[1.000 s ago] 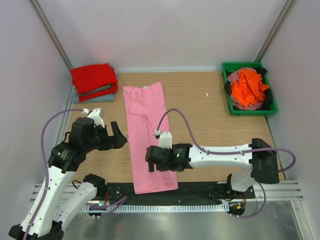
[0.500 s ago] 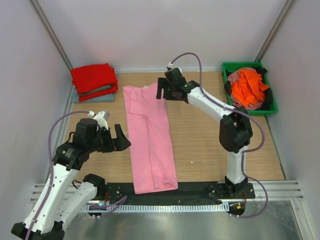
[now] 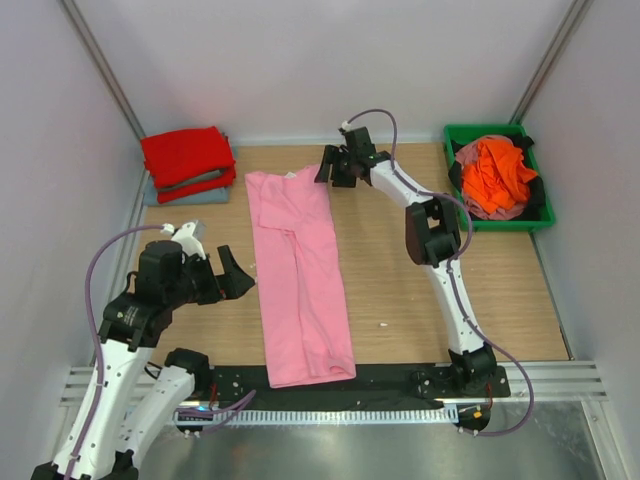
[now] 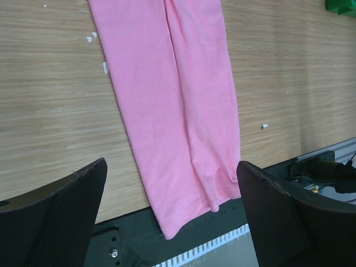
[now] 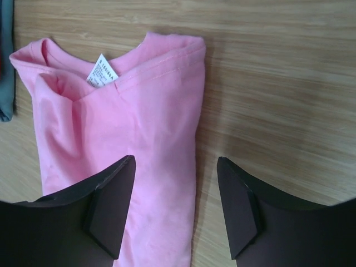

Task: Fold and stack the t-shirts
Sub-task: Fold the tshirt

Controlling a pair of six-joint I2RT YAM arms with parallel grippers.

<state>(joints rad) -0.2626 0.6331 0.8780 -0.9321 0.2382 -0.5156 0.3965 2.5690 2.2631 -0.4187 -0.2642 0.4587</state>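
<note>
Left arm folded, elbow up; left gripper [image 3: 222, 278] aimed rightward, fingers [image 4: 55, 217] spread fully, holding nothing. Right arm stretched far forward; right gripper [image 3: 334, 172] angled down, fingers [image 5: 108, 206] parted, empty.

The left arm [image 3: 105, 385] and the right arm [image 3: 452, 300] were alike, with smooth white shells on the long links and bulky black housings at the joints. A thin purple cable [image 3: 96, 262] ran along the left arm, and a second purple cable [image 3: 372, 111] arched over the right wrist. Each arm rose from a black base [image 3: 190, 365]. The left pincer [image 4: 171, 164] had broad black fingers [image 4: 55, 217] with a fine dimpled texture. The right pincer [image 5: 175, 161] had matte black, wedge-shaped, sharply faceted fingers.
</note>
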